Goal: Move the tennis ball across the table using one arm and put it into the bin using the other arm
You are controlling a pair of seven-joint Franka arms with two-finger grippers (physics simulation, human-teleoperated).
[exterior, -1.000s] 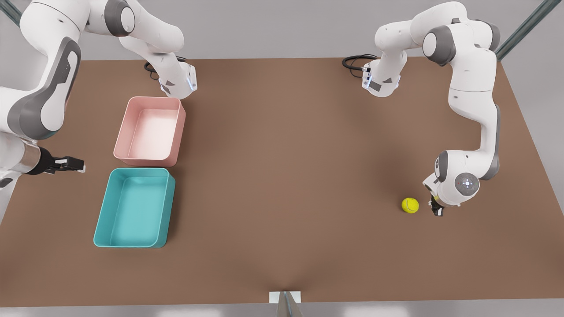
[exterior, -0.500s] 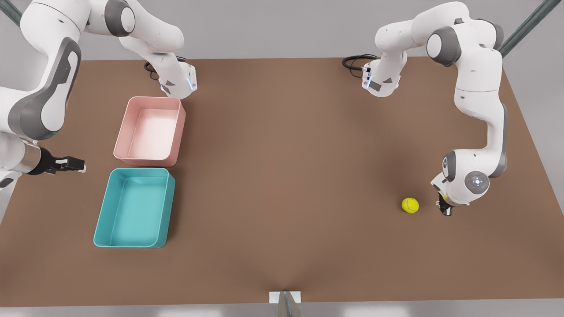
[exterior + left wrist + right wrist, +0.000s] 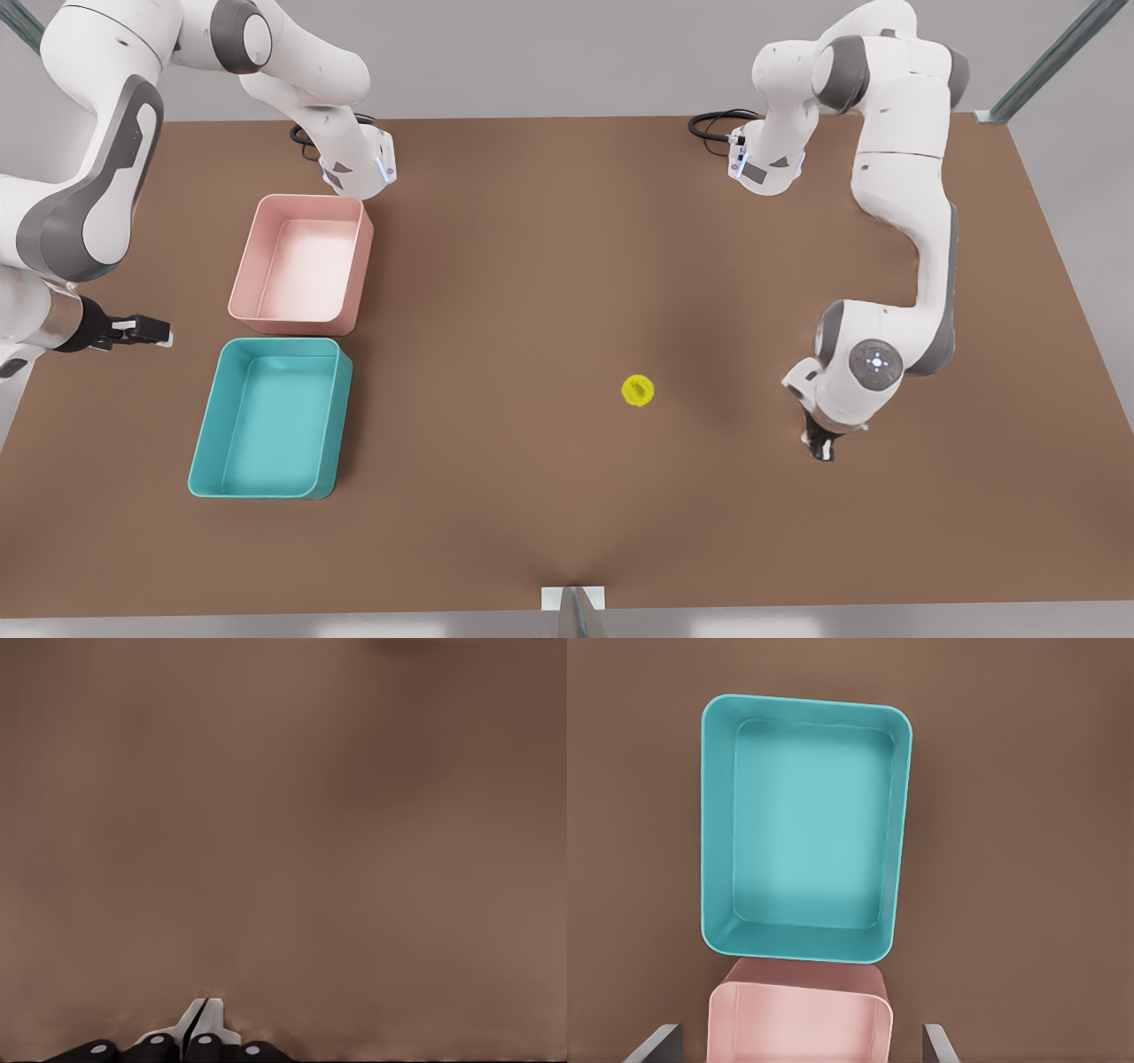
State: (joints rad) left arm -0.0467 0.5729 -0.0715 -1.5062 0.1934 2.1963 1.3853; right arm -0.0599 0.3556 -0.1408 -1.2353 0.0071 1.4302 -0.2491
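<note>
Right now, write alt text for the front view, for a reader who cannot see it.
A yellow-green tennis ball lies on the bare middle of a brown table, apart from everything. At the front view's right the left tool, fingers shut, points down at the table; at its left the right tool waits, open, beside a pink bin and a teal bin.

No text, labels, brands or numbers can be read on anything here: not on the arms, the bins, the ball or the table
</note>
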